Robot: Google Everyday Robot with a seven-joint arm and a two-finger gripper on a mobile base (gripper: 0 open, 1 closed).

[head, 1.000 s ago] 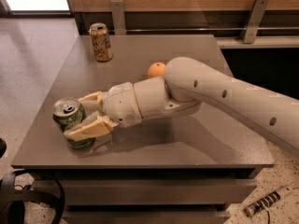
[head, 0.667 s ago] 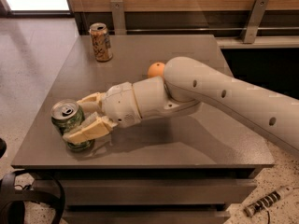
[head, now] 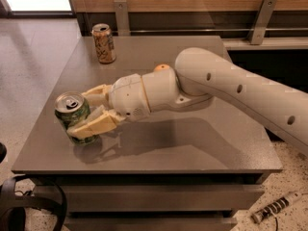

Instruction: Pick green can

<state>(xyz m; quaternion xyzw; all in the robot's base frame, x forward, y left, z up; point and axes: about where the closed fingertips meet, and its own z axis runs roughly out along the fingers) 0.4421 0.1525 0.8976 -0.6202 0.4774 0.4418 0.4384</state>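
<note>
Green can [head: 72, 115]: just above counter [head: 202, 143] at 8 o'clock, near left edge, slightly tilted.
Claw [head: 80, 113]: pinching the green can, one finger on each side.
Tan can [head: 104, 43]: 11 o'clock, well apart.
Orange ball [head: 161, 67]: centre, behind the wrist.
Open room: 5 o'clock.

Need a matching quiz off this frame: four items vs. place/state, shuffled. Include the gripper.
Items:
1. green can
2. tan can
3. orange object
4. gripper

Places/states:
A. standing alone at the far left corner of the table
B. mostly hidden behind the arm
C. near the table's front left, gripped on both sides
D. cream-coloured, shut on the green can

Pairs: 1-C, 2-A, 3-B, 4-D
</note>
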